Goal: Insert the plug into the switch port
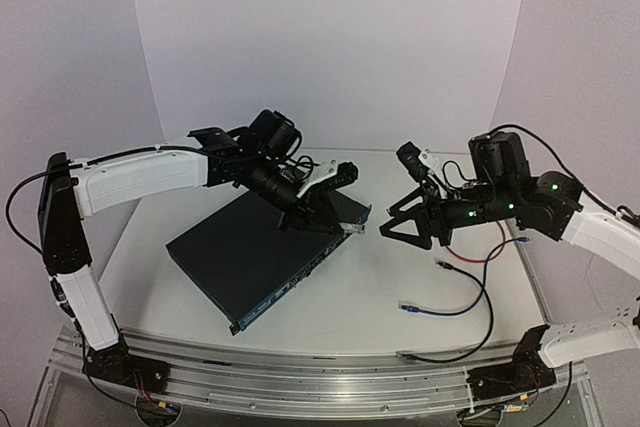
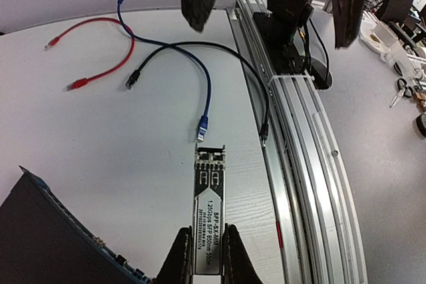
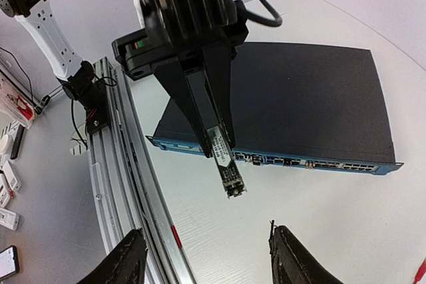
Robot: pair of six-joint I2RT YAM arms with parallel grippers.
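The plug is a silver SFP module with a printed label. My left gripper is shut on its rear end, and its front end points out over the white table. In the top view my left gripper holds the plug above the right corner of the switch, a flat dark box. The switch's socket row faces the near right. My right gripper is open and empty, facing the plug a short way off. In the top view the right gripper is just right of the plug.
Red, blue and black cables lie loose on the table at the right. An aluminium rail runs along the near edge. White walls enclose the back and sides.
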